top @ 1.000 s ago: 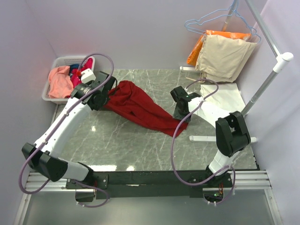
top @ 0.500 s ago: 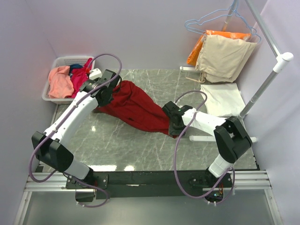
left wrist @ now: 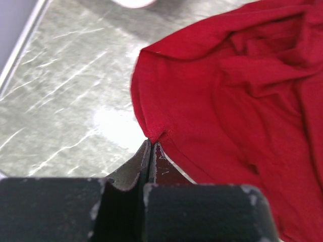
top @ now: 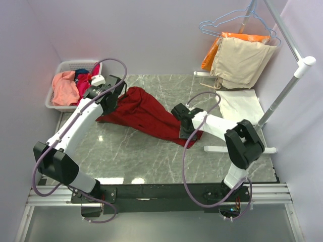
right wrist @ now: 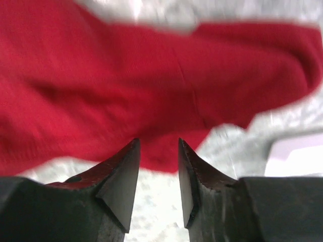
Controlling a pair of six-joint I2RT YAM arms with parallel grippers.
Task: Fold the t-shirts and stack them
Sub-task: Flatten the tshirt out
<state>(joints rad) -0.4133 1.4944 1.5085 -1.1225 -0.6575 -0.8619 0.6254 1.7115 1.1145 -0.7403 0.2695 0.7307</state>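
Note:
A dark red t-shirt (top: 149,115) lies crumpled in a diagonal band across the marble table (top: 141,156). My left gripper (top: 109,101) is shut on a pinched fold at the shirt's edge (left wrist: 154,132), near its upper left end. My right gripper (top: 179,114) hovers over the shirt's lower right end. Its jaws are open in the right wrist view (right wrist: 157,143), with red cloth (right wrist: 151,101) just past the tips and nothing between them. A folded cream-white t-shirt (top: 241,107) lies at the right. Salmon-pink (top: 64,86), magenta (top: 85,83) and blue (top: 81,74) shirts fill the basket.
The white laundry basket (top: 64,65) stands at the table's back left. Beige (top: 242,60) and orange (top: 241,37) garments hang on wire hangers at the back right. A white rack pole (top: 288,86) slants beside them, and its foot (top: 218,149) lies on the table near the right arm.
My right gripper has swung left from beside the cream-white shirt onto the red shirt's lower end, its jaws narrowing. The left gripper, still shut on the cloth, has shifted slightly with the shirt's corner.

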